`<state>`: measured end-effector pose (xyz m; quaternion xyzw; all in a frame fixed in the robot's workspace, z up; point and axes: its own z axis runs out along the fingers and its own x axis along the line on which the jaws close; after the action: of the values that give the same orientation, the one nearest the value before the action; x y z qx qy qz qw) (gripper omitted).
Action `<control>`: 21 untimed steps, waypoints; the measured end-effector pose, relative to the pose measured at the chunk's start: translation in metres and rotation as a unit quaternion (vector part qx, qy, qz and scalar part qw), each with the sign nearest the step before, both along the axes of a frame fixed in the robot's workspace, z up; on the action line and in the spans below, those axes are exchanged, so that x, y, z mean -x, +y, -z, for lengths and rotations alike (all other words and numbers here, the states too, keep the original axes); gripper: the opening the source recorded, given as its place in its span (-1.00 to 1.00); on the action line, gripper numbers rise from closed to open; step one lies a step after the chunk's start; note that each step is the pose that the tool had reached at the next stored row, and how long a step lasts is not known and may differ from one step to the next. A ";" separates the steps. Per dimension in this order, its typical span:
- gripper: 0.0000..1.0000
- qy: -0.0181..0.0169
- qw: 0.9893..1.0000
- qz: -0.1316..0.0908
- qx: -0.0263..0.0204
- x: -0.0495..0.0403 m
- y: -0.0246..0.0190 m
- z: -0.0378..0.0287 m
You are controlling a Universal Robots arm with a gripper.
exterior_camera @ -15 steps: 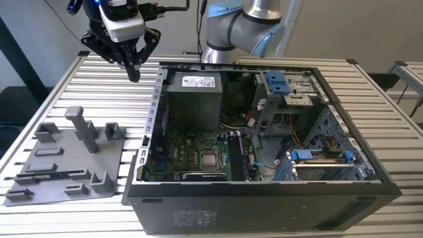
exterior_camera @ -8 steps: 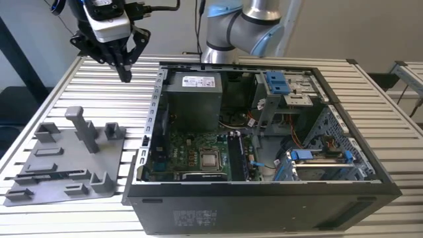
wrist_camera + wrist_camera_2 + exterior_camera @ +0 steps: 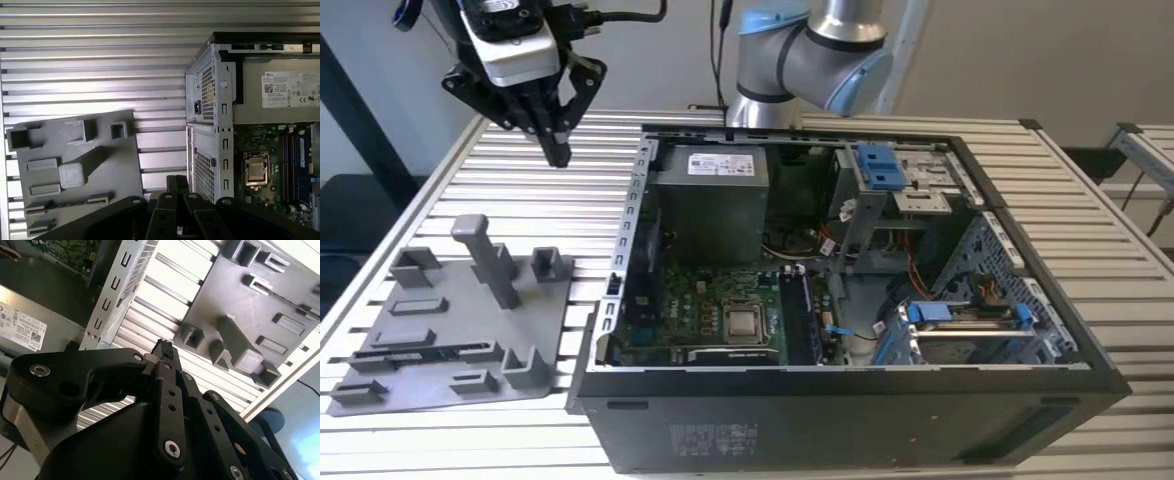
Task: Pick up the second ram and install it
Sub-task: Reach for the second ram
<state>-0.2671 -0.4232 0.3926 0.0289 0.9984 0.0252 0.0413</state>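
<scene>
A slatted metal table (image 3: 587, 190) carries an open computer case (image 3: 854, 420) across the centre and right of the exterior view, and a grey fixture plate (image 3: 454, 300) at the lower left. A green motherboard (image 3: 687, 300) lies flat inside the case. Its long black memory slots (image 3: 798, 310) sit near the middle of the frame. The robot's black gripper (image 3: 558, 150) hangs at the upper left, raised well above the table and pointing straight down. Its fingers are drawn together into a single narrow tip, and nothing can be seen between them. The second wrist view also shows them meeting at one point (image 3: 162, 347). The second ram (image 3: 427, 354) appears to be the thin dark strip standing on edge in the long holder along the plate's near side, at the lower left of the exterior view. In the first wrist view the same strip (image 3: 65, 202) has a bumpy, chip-like edge, though this is a judgement and not a clear sighting. In the exterior view the stick lies well below the gripper and toward the view's left. The plate's tall peg (image 3: 491, 262) stands between the two. The stick's long axis runs nearly across the frame, rising slightly toward the exterior view's right. The gripper is well apart from the stick and touches neither the plate nor the case. The stick seems not yet picked up.
</scene>
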 end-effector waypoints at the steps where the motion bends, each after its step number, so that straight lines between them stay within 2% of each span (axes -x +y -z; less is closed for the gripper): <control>1: -0.79 0.000 1.000 0.000 0.000 0.0014 -0.0002 0.0000; 13: -0.79 -0.002 1.000 -0.001 0.000 0.0155 -0.0030 0.0000; 21: -0.79 -0.005 1.000 -0.002 0.000 0.0267 -0.0046 0.0000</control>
<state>-0.2939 -0.4278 0.3926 0.0272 0.9982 0.0255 0.0464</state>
